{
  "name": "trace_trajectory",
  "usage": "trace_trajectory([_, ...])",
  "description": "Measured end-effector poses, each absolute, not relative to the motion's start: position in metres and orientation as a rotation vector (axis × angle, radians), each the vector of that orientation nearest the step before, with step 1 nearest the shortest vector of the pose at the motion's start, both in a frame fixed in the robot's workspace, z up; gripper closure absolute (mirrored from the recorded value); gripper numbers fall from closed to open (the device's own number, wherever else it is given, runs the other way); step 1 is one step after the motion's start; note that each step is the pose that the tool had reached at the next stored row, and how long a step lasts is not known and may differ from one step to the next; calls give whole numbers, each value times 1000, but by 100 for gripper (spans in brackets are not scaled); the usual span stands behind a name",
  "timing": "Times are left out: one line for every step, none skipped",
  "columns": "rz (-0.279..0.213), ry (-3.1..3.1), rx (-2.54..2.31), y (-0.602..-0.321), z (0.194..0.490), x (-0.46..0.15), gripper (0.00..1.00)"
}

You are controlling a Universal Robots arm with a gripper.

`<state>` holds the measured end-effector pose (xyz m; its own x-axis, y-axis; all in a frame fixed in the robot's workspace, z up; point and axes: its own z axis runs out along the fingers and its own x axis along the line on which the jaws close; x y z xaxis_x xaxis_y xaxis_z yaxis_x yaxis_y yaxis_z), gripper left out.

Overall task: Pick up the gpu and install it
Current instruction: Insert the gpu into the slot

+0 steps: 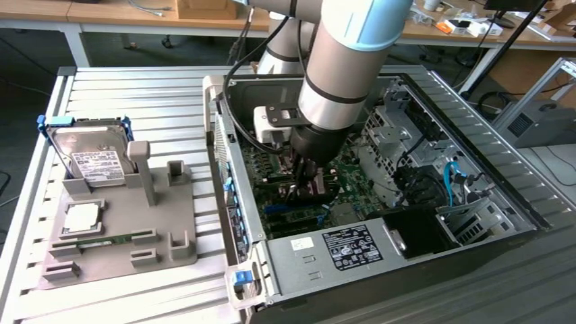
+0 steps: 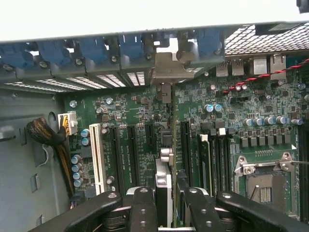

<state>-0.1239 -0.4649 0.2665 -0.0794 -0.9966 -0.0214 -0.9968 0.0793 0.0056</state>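
Note:
The gpu (image 2: 164, 181) stands on edge over the motherboard (image 2: 135, 140) inside the open computer case (image 1: 504, 182). Its silver end bracket (image 2: 166, 70) sits at the case's rear slot openings. My gripper (image 2: 167, 195) is shut on the card, one black finger (image 2: 144, 208) on each side of it. Whether the card's lower edge is seated in the slot is hidden. In the exterior view, the gripper (image 1: 301, 181) reaches straight down into the case over the board, and the gpu (image 1: 300, 196) shows as a dark edge just below it.
A silver hard drive (image 1: 90, 158) leans in a grey holder (image 1: 126, 229) at the exterior view's left, with a processor chip (image 1: 83, 217) and RAM stick (image 1: 112, 241). The power supply (image 1: 347, 246) fills the case's near end. A white slot (image 2: 96, 154), cable bundle (image 2: 48, 137) and processor socket (image 2: 263, 186) flank the card.

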Motion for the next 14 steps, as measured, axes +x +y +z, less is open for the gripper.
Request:
trace_trajectory([29, 2299, -2123, -465, 266, -124, 73])
trace_trajectory([29, 2299, -2123, -465, 266, -124, 73])
trace_trajectory([29, 2299, -2124, -465, 265, -124, 73])
trace_trajectory([29, 2299, -2123, -465, 265, -125, 73])
trace_trajectory([29, 2299, -2123, -465, 264, -125, 73])
trace_trajectory([29, 2299, -2123, -465, 264, -125, 73])
trace_trajectory([29, 2299, -2123, -465, 264, -125, 73])
trace_trajectory([29, 2299, -2123, -465, 263, -125, 73])
trace_trajectory([29, 2299, -2124, -465, 263, -125, 73])
trace_trajectory([29, 2299, -2123, -465, 262, -125, 73])
trace_trajectory([29, 2299, -2123, -465, 261, -125, 73])
trace_trajectory([29, 2299, -2124, -465, 261, -125, 73])
trace_trajectory([29, 2299, -2124, -465, 261, -125, 73])
trace_trajectory([29, 2299, -2123, -465, 261, -126, 73])
